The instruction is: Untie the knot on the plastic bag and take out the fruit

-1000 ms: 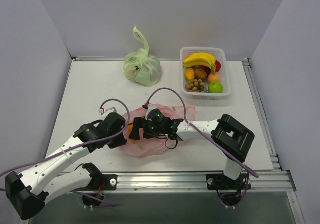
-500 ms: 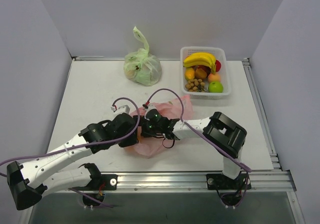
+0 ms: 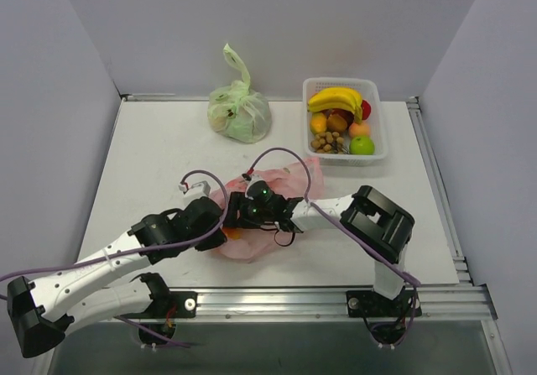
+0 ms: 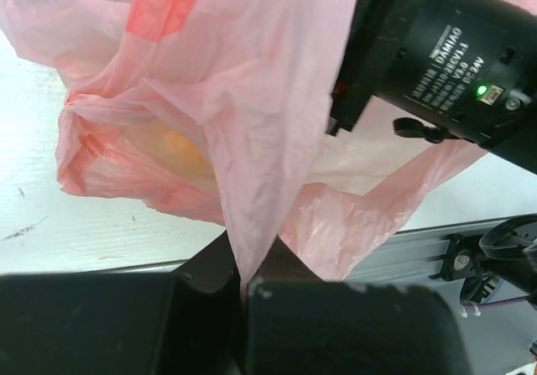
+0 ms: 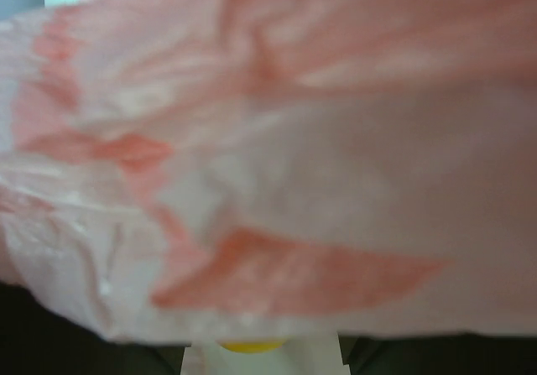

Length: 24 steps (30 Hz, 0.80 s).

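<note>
The pink plastic bag [image 3: 267, 228] lies crumpled on the table between my two arms. My left gripper [image 3: 221, 234] is shut on a pinched fold of its film, which rises straight from the jaws in the left wrist view [image 4: 245, 224]. An orange-yellow fruit [image 4: 172, 150] shows through the bag, and also shows in the top view [image 3: 235, 234]. My right gripper [image 3: 243, 210] is pushed into the bag from the right. Blurred pink plastic [image 5: 277, 165] fills its view, its fingers stand apart, and a yellow piece [image 5: 247, 346] shows low between them. No knot shows.
A pale green tied bag [image 3: 239, 115] stands at the back centre. A white basket [image 3: 377, 119] at the back right holds bananas [image 3: 334, 100], a green apple and other fruit. The right arm's black wrist [image 4: 445, 48] is close to my left gripper. The table's front rail [image 3: 285, 295] is near.
My left gripper has moved a little right, still shut on the film at the bag's left edge. The right gripper has hardly moved, and the bag has bunched up between them.
</note>
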Motion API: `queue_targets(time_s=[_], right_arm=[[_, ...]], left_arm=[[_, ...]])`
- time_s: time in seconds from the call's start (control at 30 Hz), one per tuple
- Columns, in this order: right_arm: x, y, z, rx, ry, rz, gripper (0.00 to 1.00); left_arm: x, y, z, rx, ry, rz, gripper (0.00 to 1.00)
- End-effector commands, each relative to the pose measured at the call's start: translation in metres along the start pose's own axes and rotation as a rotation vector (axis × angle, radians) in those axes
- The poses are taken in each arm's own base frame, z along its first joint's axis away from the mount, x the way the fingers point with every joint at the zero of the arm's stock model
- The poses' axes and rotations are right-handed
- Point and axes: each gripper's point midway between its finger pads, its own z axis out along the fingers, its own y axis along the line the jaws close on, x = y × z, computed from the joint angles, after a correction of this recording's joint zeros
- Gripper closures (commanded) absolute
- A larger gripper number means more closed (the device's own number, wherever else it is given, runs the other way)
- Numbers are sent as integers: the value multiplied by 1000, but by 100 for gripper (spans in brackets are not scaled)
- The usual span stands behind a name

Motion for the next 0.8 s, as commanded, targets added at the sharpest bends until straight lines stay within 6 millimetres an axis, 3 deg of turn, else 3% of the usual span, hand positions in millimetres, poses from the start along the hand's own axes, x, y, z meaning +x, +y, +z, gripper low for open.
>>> queue_targets(time_s=[0.0, 0.17, 0.2, 0.27, 0.33, 0.43, 0.6, 0.67, 0.73, 0.77], right_arm=[[-21, 8, -22, -31, -60, 14, 83], [-44, -1, -50, -6, -132, 2, 97], [-46, -15, -56, 33, -142, 6, 98], [-57, -15, -73, 44, -183, -21, 100], [-62, -28, -85, 101, -203, -60, 100], [-77, -27, -109, 132, -250, -133, 100], [-102, -4, -148, 122, -303, -235, 100], [-123, 18, -169, 88, -355, -288, 100], [-133, 27, -184, 86, -374, -317, 100], [-149, 37, -201, 77, -425, -352, 100]], left_arm=[[-14, 1, -3, 9, -59, -39, 100], [-23, 13, -3, -35, -70, -23, 100], [-26, 13, -4, -37, -74, -12, 100], [-33, 19, -4, -55, -86, -17, 100], [-38, 22, -5, -61, -91, -5, 100], [-45, 27, -3, -80, -99, 4, 100], [-54, 26, 1, -94, -100, 34, 100], [-57, 25, 2, -94, -103, 48, 100], [-59, 24, 2, -91, -108, 55, 100], [-60, 23, 2, -85, -107, 59, 100]])
